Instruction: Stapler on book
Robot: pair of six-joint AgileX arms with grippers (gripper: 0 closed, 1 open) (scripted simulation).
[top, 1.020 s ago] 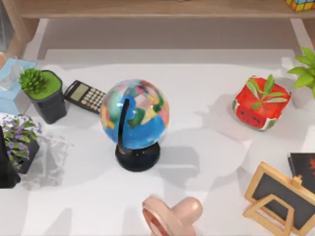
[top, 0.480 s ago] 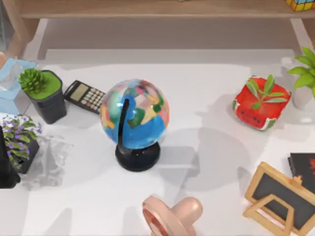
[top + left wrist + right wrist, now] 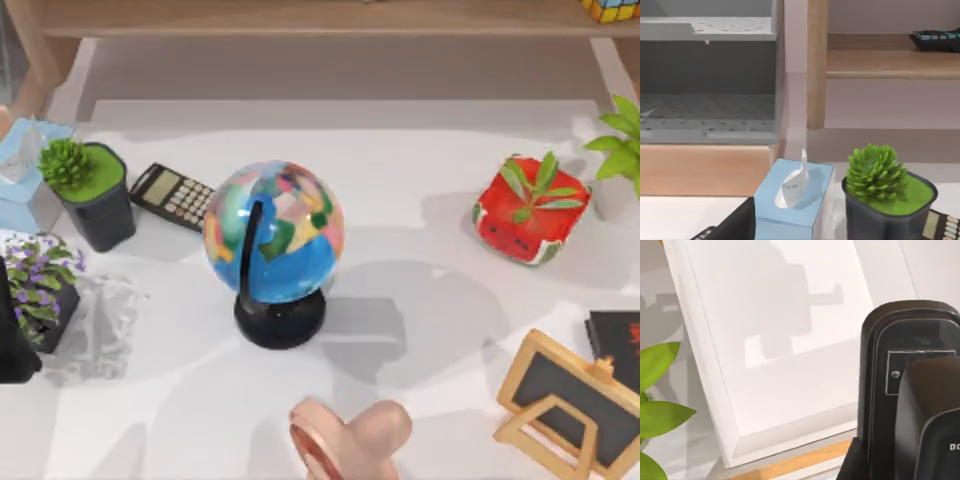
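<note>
Left gripper (image 3: 910, 405) above table, succulent (image 3: 66, 163) in dark pot (image 3: 100, 212)

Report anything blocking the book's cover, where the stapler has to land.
Nothing lies on the visible cover of the book at the right edge of the table. The small chalkboard stands close by its left side, its frame overlapping the book's corner in the top view; whether they touch is unclear.

Glossy black stapler, seen close in the right wrist view

The rounded, smooth black plastic shell (image 3: 910, 390) has an arched outer rim, a thin pale rectangular outline on its face, one small silver screw (image 3: 895, 374), and white lettering partly visible low on a bulging front cover.
</note>
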